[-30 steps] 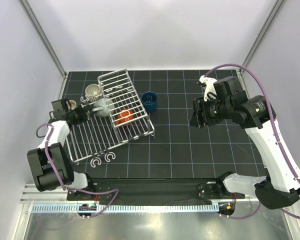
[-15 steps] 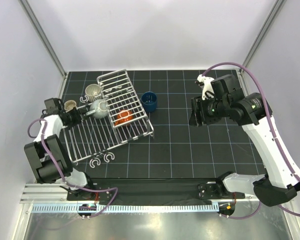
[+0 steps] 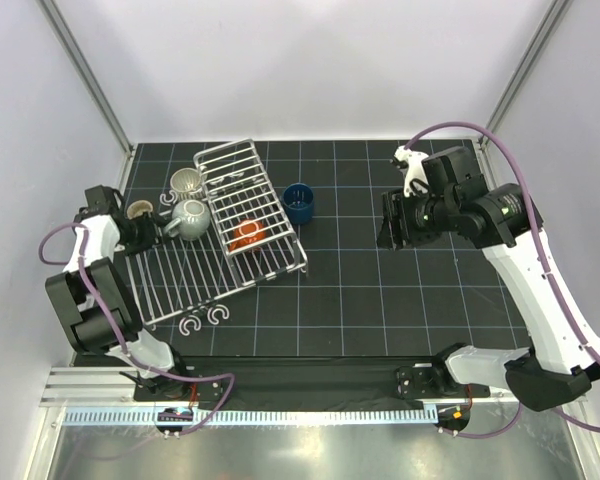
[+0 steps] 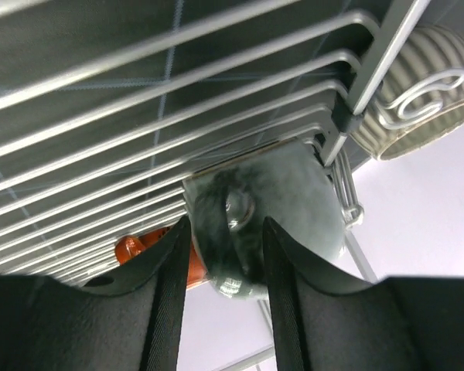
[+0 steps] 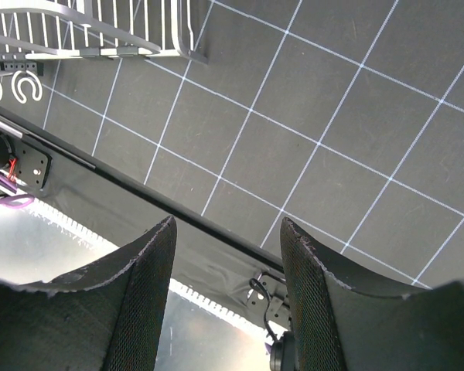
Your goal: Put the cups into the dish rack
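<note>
The dish rack (image 3: 195, 275) lies at the left, its raised basket (image 3: 242, 165) at the back. An orange-red cup (image 3: 248, 233) sits in the basket. A speckled grey cup (image 3: 194, 218) rests on the flat tray against the basket. My left gripper (image 3: 163, 226) is opening around its handle. In the left wrist view the gripper (image 4: 226, 224) has the grey cup's handle loosely between the fingertips. A dark blue cup (image 3: 300, 203) stands on the table right of the rack. A striped cream cup (image 3: 186, 182) and a tan cup (image 3: 138, 211) stand by the rack's far left. My right gripper (image 3: 392, 235) is open and empty.
White C-shaped hooks lie in front of the rack (image 3: 191, 325) and one lies behind it (image 3: 168, 198). The right wrist view shows the rack's near corner (image 5: 100, 35), a hook (image 5: 27, 86) and the table's front edge (image 5: 178, 209).
My left arm has drawn back to the left and the grey cup has shifted slightly left and toward me with it. The right arm has barely moved.
</note>
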Robot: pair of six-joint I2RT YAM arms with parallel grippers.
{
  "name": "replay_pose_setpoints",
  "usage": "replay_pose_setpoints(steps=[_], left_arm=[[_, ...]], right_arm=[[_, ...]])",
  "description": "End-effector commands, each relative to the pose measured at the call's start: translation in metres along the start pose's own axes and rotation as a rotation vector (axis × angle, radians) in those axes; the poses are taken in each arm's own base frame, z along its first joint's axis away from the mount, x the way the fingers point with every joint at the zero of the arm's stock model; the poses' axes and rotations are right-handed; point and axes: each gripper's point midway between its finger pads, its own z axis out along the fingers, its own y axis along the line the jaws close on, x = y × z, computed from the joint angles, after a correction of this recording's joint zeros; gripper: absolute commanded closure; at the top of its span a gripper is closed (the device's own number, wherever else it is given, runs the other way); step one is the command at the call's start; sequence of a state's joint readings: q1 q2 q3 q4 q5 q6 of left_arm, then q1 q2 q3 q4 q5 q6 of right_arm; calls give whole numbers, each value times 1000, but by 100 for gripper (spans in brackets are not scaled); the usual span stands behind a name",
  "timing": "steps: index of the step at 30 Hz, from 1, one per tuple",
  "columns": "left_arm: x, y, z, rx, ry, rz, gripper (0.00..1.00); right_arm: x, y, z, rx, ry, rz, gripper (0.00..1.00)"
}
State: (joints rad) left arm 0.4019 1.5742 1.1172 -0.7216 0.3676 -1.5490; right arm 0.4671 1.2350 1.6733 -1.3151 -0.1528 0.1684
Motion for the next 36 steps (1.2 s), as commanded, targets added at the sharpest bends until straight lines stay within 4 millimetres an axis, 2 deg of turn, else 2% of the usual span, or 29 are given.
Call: replay_pose_setpoints(steps=[1,9,12,16,17,25,29,36], left_arm=[[-11,-2,-1,-22,-53,12,59],[-14,-4,-1,-39,-70,36,45],[-14,-5,-12,-51,-92,52,39],[-25,-11,-33,-56,-219,117,32],[-25,-12,-35,-50,-235,122,28],[-16,-14,-31,-66,-279,95,23],[-15,-14,-30,-68,-322,16,22],[-25,-11,-21,-67,-389,-84,25]], right_arm=[[-13,4,0,-22,-44,9,42],[-15,3,4,-23,-38,16,42],[-17,3,5,-24,-38,18,42],[-18,4,7,-30,-42,26,42],[-19,5,8,-33,-42,29,42],[-19,7,12,-44,-34,36,42],[-18,6,9,-39,-38,37,42],[-17,2,7,-17,-31,24,42]])
